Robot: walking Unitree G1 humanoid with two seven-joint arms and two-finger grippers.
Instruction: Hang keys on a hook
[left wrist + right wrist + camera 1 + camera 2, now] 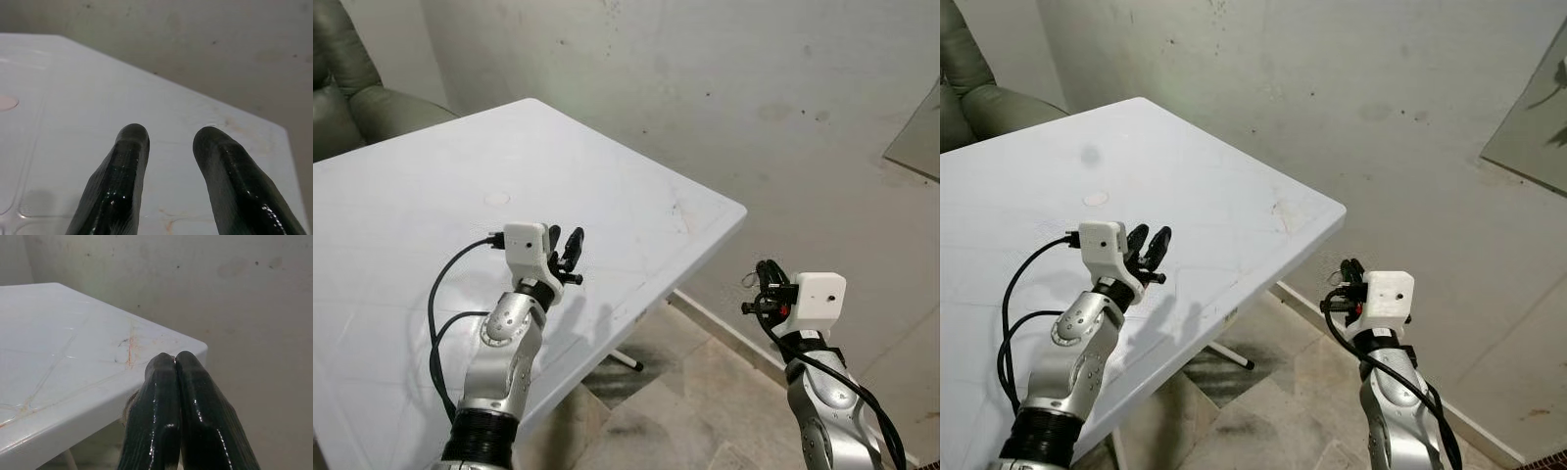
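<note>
My right gripper [766, 270] is held out past the table's corner, over the floor and facing the wall. Its fingers [161, 396] are pressed shut. A small metal key ring [748, 280] sticks out beside them and also peeks from behind one finger as the ring [128, 407]; the keys themselves are hidden. My left gripper [566, 241] hovers above the white table [411, 196] near its right edge, open, with nothing between its fingers [128, 161].
The grey stained wall [705, 88] stands just beyond the table's corner [736, 210]. A green armchair [352, 88] sits at the far left. A grey hook board hangs on the wall at the right. A table leg [626, 360] rests on the tiled floor.
</note>
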